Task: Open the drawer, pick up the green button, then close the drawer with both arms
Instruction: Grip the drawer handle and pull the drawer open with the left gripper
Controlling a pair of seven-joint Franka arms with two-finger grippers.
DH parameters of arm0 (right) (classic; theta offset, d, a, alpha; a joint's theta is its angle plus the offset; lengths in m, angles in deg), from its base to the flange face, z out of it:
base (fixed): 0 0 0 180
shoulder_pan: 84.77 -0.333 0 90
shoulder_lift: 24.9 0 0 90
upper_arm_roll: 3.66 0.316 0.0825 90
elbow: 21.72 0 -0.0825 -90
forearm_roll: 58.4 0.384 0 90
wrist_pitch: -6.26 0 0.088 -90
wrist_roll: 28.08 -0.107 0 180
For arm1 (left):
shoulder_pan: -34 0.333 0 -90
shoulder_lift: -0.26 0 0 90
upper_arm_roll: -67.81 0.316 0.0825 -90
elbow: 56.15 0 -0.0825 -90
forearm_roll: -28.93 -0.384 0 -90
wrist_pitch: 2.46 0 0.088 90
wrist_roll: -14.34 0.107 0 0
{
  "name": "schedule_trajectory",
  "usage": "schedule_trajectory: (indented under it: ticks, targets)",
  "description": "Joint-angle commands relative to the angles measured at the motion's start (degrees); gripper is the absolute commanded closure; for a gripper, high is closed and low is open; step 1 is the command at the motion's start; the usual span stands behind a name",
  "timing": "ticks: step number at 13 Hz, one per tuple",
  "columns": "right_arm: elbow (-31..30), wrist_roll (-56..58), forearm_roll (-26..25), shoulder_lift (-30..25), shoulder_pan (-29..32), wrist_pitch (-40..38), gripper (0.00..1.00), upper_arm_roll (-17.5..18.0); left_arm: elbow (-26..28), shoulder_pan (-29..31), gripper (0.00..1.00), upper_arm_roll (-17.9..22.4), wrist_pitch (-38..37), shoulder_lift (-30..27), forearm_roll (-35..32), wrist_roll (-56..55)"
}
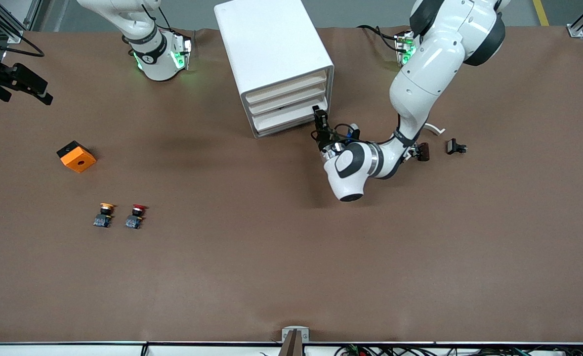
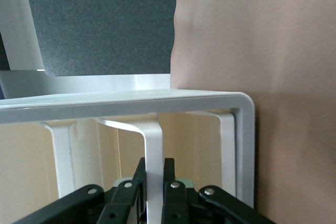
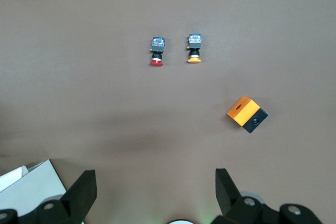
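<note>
Left arm (image 1: 420,84) reaches from its base down to the front of the cabinet (image 1: 271,59). Left gripper (image 1: 319,116) sits at the cabinet's front corner toward the left arm's end, level with the lower drawers. In the left wrist view the gripper (image 2: 154,190) has its fingers (image 2: 170,192) clamped on a thin white handle (image 2: 152,145) of a drawer (image 1: 286,117); cream drawer fronts show on either side of the handle. Which of the lower two drawers it is cannot be told. The held drawer looks slightly open in the front view.

Right arm (image 1: 148,44) waits, raised near its base. Right gripper (image 3: 155,195) hangs high over the surface (image 1: 271,247), fingers (image 3: 81,192) spread wide, holding nothing.

The green button is not visible in any view.

On the surface toward the right arm's end: orange block (image 1: 76,156) with one black end; nearer the front camera than it, a yellow-capped button (image 1: 104,214) and a red-capped button (image 1: 136,215) side by side, apart from each other, both lying with caps pointing away from the front camera. Same three seen in the right wrist view: block (image 3: 245,113), yellow (image 3: 195,48), red (image 3: 157,51).

Toward the left arm's end, beside the left arm's wrist: a small dark brown part (image 1: 424,151) and a small black part (image 1: 455,147), close together, not touching.
</note>
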Motion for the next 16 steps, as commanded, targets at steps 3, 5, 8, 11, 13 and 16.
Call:
schedule_trajectory:
  ticks: [3, 5, 8, 11, 13, 16]
  targets:
    - [-1.3, 0.8, 0.7, -1.7, 0.9, -0.1, 0.00, 0.3, -2.2, 3.3, 0.87, 0.3, 1.1, 0.0, 2.2, 1.1]
    - [-1.4, 0.8, 0.7, -1.7, 1.0, -0.2, 0.00, 0.3, -3.5, 5.7, 0.87, 0.3, 2.4, -0.4, 4.2, 1.6]
    - [-1.3, 0.9, 0.7, -1.7, 0.9, -0.4, 0.00, -0.6, -5.8, 8.0, 0.86, 0.3, 3.4, -0.3, 6.9, 1.8]
    - [-1.2, 0.9, 0.7, -1.5, 1.0, -0.4, 0.00, -0.6, -7.3, 10.7, 0.85, 0.3, 3.8, -0.4, 9.0, 1.7]
    - [-0.3, 0.7, 0.7, -1.4, 1.0, -1.3, 0.00, -0.7, -7.9, 12.3, 0.83, 0.3, 3.9, -0.5, 9.5, 1.7]
    - [3.6, 0.8, 0.6, 1.0, 1.5, -2.8, 0.00, -0.6, -8.1, 13.3, 0.78, 0.3, 3.9, -0.4, 9.8, 1.9]
